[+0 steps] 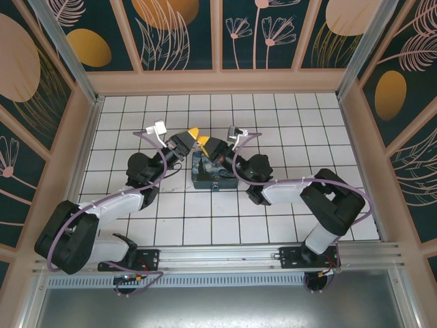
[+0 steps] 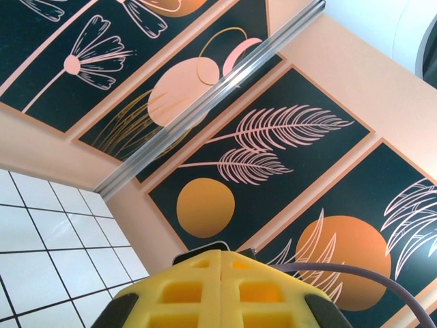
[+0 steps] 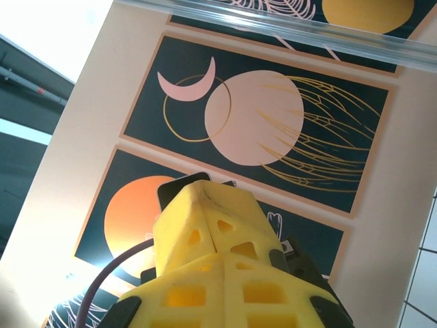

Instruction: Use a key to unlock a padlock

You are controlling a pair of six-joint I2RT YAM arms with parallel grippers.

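Hovering over starry box (image 1: 208, 178), left jaws, right jaws both pressed together.

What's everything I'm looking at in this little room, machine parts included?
box: one, dark blue with a swirly print, on the floor in the middle, between the two arms
floor: one, white tiles with dark lines, under everything
wall panels: several, dark teal with peach and orange shapes and line-drawn plants, around the floor
rail: one, silver metal, along the near edge, at the arm bases
cables: two, purple, one along each arm
left arm: one, black and white, left of the box
right arm: one, black and white, right of the box
left tool: one, yellow fingers, shut, over the box's far edge
right tool: one, yellow fingers, shut, close beside the left tool
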